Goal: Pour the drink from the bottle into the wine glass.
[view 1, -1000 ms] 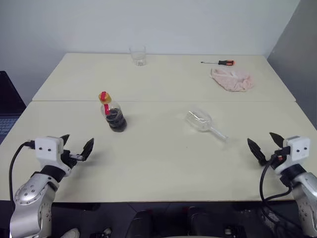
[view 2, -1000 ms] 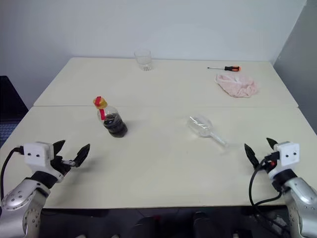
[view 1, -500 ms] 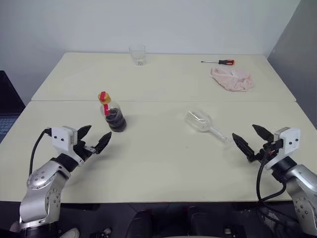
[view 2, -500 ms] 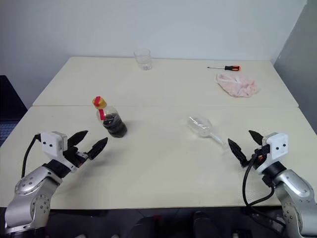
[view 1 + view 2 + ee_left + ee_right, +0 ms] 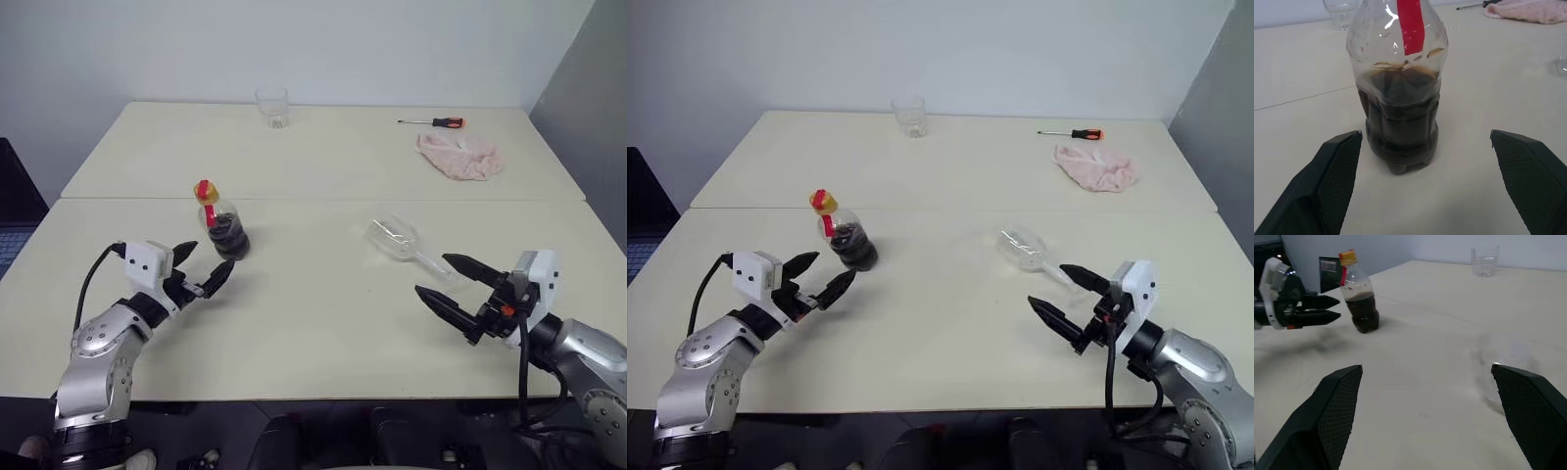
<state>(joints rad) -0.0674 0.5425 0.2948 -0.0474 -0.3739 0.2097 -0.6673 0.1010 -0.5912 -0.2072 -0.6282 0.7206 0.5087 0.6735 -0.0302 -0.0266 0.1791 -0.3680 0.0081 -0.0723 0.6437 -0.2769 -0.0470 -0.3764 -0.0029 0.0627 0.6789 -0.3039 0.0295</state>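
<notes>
The bottle (image 5: 225, 227) stands upright left of the table's middle, with a yellow cap, a red strip and the dark drink (image 5: 1399, 117) filling its lower half. My left gripper (image 5: 208, 264) is open just short of it on the near left, its fingers (image 5: 1334, 169) apart on either side of the bottle's base without touching it. The wine glass (image 5: 396, 238) lies on its side right of centre, with its stem pointing toward the near right. My right gripper (image 5: 433, 275) is open and empty beside the end of the stem, pointing left.
A clear tumbler (image 5: 272, 108) stands at the far edge of the table. A screwdriver (image 5: 433, 122) and a pink cloth (image 5: 458, 157) lie at the far right. A seam (image 5: 323, 200) runs across between the two tabletops.
My left gripper has moved forward and right, up to the bottle. My right gripper has swung left toward the glass stem and turned to point left. Both stayed open.
</notes>
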